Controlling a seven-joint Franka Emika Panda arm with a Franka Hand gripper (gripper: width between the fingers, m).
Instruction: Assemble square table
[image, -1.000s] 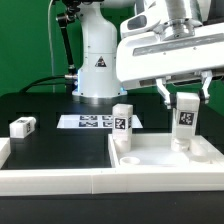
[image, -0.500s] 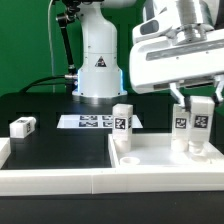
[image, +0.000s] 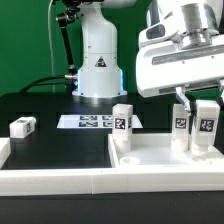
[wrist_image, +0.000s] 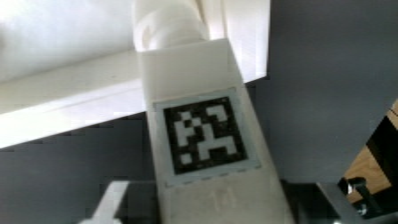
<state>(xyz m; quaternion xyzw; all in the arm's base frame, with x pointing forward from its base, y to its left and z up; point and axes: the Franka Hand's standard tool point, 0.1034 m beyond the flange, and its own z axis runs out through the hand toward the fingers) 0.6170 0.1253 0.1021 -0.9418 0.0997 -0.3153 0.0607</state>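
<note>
The white square tabletop (image: 165, 160) lies at the exterior view's right, rim up. One white tagged leg (image: 122, 120) stands at its far left corner. A second leg (image: 180, 122) stands further right. My gripper (image: 204, 105) is shut on a third upright leg (image: 207, 124), just to the right of the second one and low over the tabletop. In the wrist view this leg (wrist_image: 205, 130) fills the middle and runs down between my gripper's (wrist_image: 231, 205) fingers (wrist_image: 116, 203), with the tabletop (wrist_image: 71, 95) behind it. A fourth leg (image: 22, 126) lies loose at the left.
The marker board (image: 90, 122) lies flat behind the tabletop's left side. The long white border wall (image: 55, 182) runs along the front. The robot's base (image: 98, 60) stands at the back.
My gripper has moved toward the exterior view's right with the leg in it. This uncovered the second standing leg beside it.
</note>
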